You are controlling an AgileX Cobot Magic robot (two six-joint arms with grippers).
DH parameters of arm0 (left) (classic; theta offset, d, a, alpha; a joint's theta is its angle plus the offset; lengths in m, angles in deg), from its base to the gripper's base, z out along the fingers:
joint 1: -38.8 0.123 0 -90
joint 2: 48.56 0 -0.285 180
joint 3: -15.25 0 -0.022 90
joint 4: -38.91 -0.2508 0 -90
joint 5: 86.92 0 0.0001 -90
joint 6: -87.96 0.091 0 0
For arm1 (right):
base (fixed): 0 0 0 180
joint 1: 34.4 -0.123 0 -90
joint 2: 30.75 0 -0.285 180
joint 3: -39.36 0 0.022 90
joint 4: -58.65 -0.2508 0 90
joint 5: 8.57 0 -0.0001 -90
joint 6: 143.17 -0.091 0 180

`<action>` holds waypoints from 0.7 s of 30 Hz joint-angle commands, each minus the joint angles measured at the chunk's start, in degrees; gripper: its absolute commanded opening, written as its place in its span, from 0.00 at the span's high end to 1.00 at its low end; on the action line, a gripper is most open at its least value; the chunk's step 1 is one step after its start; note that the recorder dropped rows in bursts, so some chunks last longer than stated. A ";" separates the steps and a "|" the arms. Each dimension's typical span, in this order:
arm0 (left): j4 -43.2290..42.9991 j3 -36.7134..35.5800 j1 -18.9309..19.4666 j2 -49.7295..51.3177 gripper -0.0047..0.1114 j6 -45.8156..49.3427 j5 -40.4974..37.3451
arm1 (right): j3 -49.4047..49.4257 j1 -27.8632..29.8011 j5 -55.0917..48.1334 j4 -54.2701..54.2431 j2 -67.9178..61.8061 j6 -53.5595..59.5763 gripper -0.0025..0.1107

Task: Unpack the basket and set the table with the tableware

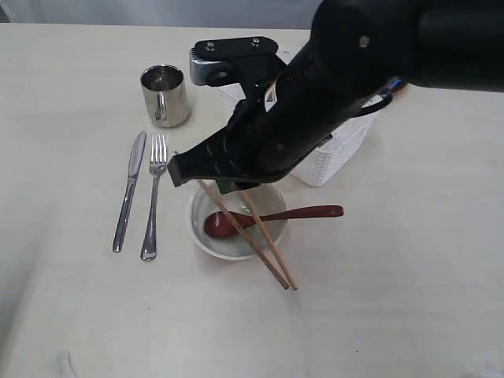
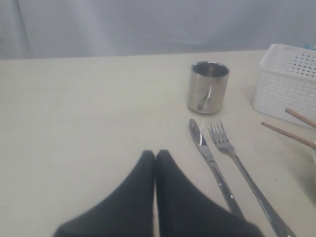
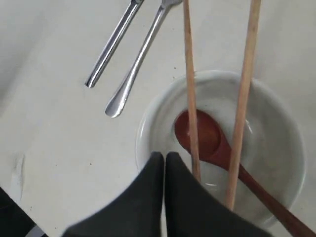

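1. The thick black right arm (image 1: pixel 354 55) comes in from the upper right of the exterior view. It slopes down and left across the middle, covering much of the white rectangular lattice-sided plastic basket (image 1: pixel 339 153) behind it.
2. The right gripper (image 1: pixel 176 169) hangs just above the far-left side of the pale round ceramic bowl (image 1: pixel 206 246), its tip pointing toward the cutlery.
3. Its jaws are pressed together with no gap and nothing between them.
4. The 2 slim wooden chopsticks (image 1: pixel 272 256) run just beside the closed fingers; whether they touch them cannot be told.
5. The chopsticks slant across the bowl, upper ends under the gripper and lower ends above the cream-white matte table (image 1: pixel 394 315).
6. The reddish-brown wooden spoon (image 1: pixel 303 213) has its head in the bowl, under the chopsticks, and its handle sticks out over the rim to the right.
7. The steel knife (image 1: pixel 127 193) and steel fork (image 1: pixel 153 197) lie side by side left of the bowl, with the knife on the outside.
8. The shiny steel mug (image 1: pixel 164 96) stands upright beyond them.
9. The left gripper (image 2: pixel 155 157) is raised over bare table near the knife, with its jaws closed tip to tip and empty.
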 commanded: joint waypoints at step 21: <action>-0.47 -0.18 -0.29 -0.15 0.96 -0.24 0.61 | -9.71 -3.83 -1.84 2.76 -15.65 1.66 0.98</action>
